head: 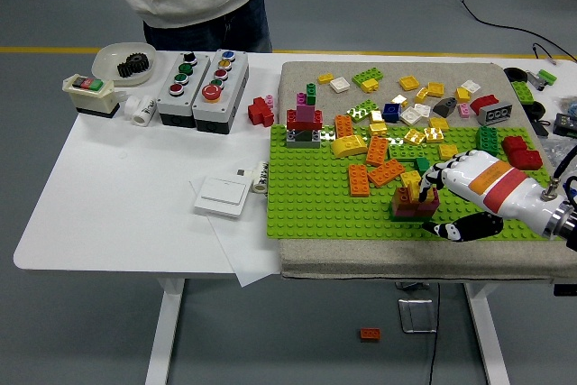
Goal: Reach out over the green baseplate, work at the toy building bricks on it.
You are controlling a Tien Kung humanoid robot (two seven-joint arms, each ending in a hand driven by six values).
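A white tabletop (117,196) carries a grey mat (388,263) on its right half; left of it sit two button boxes (200,83), a bowl (117,62) with a gear, a white switch plate (222,196) and paper.

Bright, even overhead light; shadows soft and short. White bench (108,187) near blown out at left. Glare specks on glossy bricks (424,136) at far side of baseplate (315,196). Focus sharp throughout; slight softness toward right edge.
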